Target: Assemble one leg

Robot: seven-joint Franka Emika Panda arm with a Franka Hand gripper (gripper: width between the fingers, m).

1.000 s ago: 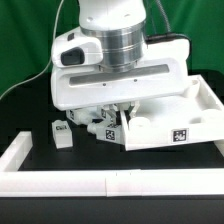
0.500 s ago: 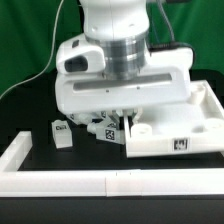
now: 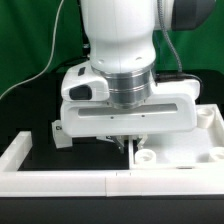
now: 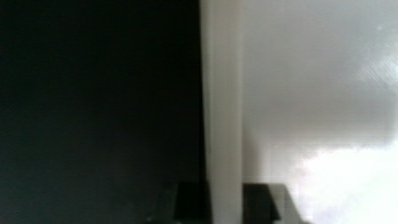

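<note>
White hand body fills the middle of the exterior frame now. The arm has dropped and come forward since half a second ago, so you lose the cluster of pegs that showed at frame centre. One leg (image 3: pixel 61 136) stays in view, left of centre, on the black table (image 3: pixel 28 118), half tucked behind the hand's left end and untouched. The gripper (image 3: pixel 125 146) sits low at centre, right at the near left corner of the white panel (image 3: pixel 188 150), which lies lower in the frame than before. In the wrist view, two dark fingertips (image 4: pixel 185 203) straddle a white upright edge, most likely the panel's rim. They pinch it rather than just bracket it. Read this as panel positioning, not leg pickup. The leg step is not yet begun.
</note>
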